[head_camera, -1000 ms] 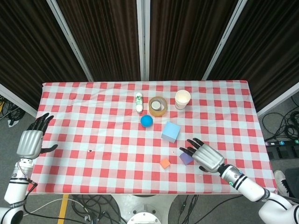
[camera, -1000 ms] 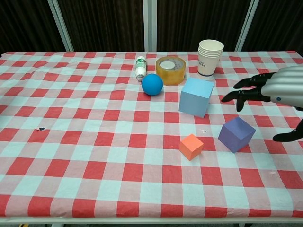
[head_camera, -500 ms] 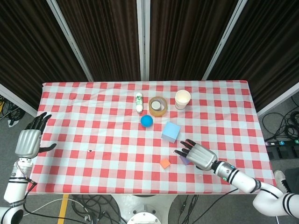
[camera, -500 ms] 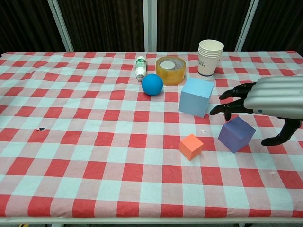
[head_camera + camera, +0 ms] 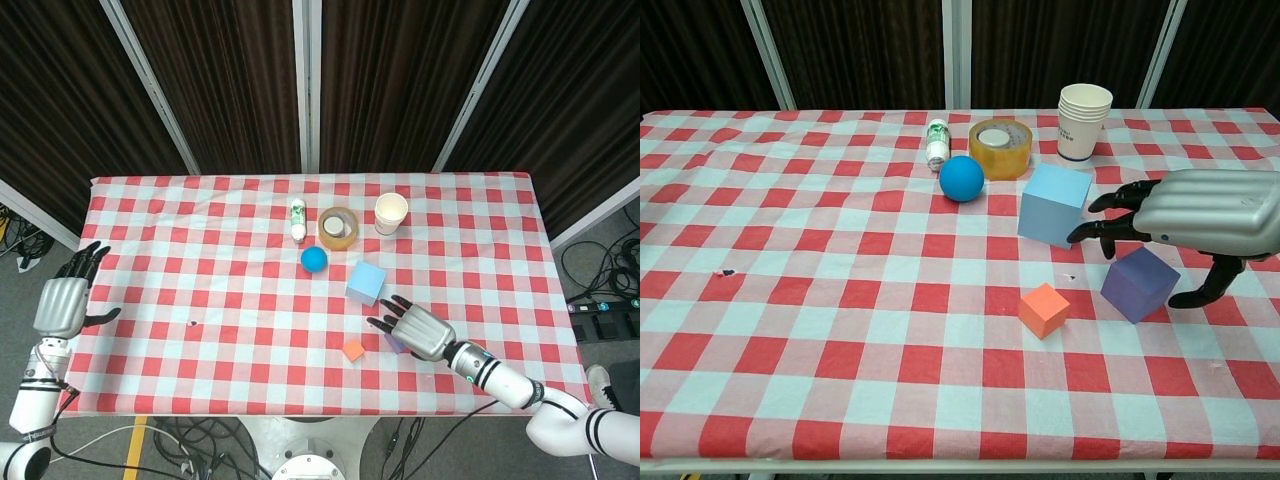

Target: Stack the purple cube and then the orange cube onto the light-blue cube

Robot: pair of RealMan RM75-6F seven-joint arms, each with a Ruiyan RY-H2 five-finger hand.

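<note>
- Right hand (image 5: 1200,215), fingers spread, hovers over the purple cube (image 5: 1138,284), gripping nothing.
- Orange cube (image 5: 1044,309) sits at the light-blue cube's (image 5: 1054,204) 6 o'clock.
- Left hand (image 5: 63,302) open beside the desk (image 5: 200,220).

Three cubes are counted on the checked table (image 5: 790,340): one light-blue cube (image 5: 1054,205) near the centre, one purple cube (image 5: 1139,284) at its 4 o'clock, and one orange cube (image 5: 1044,309) at its 6 o'clock. One blue ball (image 5: 962,178) is seen at 10 o'clock from the light-blue cube. One roll of tape (image 5: 999,148) and one small white bottle (image 5: 937,142) are found towards 12 o'clock on the table. One stack of paper cups (image 5: 1083,121) is seen; the number of cups in it cannot be told. Two hands are counted: one right hand (image 5: 1200,215) and one left hand (image 5: 62,302).
</note>
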